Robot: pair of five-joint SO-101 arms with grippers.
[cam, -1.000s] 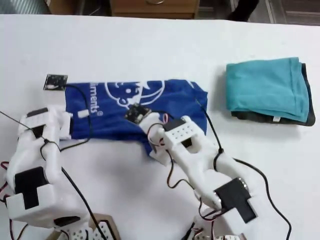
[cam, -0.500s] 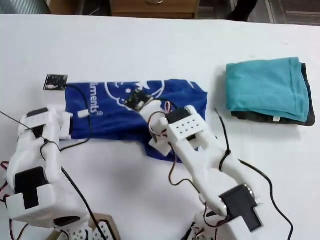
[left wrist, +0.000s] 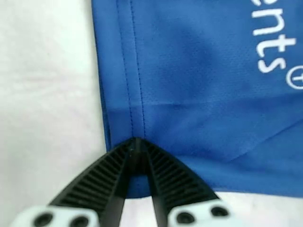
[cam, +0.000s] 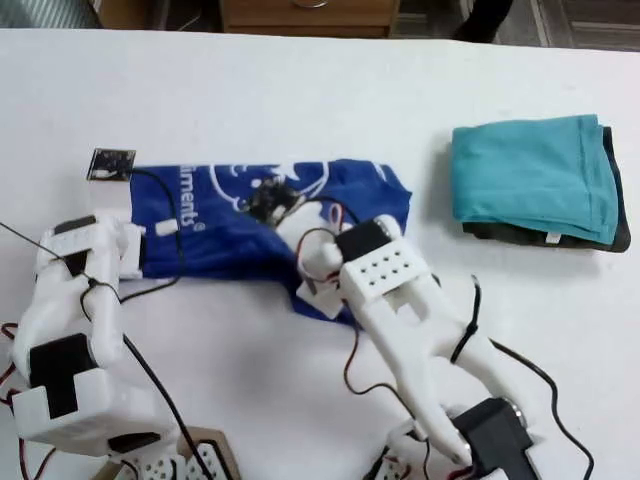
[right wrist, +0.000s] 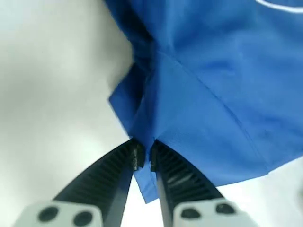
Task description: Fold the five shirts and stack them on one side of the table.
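Blue shirt [cam: 230, 225] lies partly folded into a long band on a white surface [cam: 300, 90], seen from above. White lettering and a round white cartoon graphic run across the shirt. The letters are partly covered by black cables, and I do not read them out. A small white piece sits on the black cable above the shirt near its left end.

The left hand [cam: 138, 250] is at the shirt's left end. In the left wrist view its black ribbed jaws are clenched to a point [left wrist: 137, 146] on the stitched hem of the shirt [left wrist: 199, 85], close to a corner, with white lettering further along the cloth.

The right hand [cam: 315, 285] is at the shirt's near edge, toward its right end. In the right wrist view its jaws [right wrist: 143, 151] pinch a bunched corner of the blue cloth [right wrist: 213, 71], which is lifted off the surface and creased there.

Well to the right of the blue shirt, apart from it, a folded teal shirt [cam: 530, 175] rests on a folded dark shirt [cam: 620, 235], forming a neat stack. A small white label shows at the stack's near edge; its print is too small to tell.
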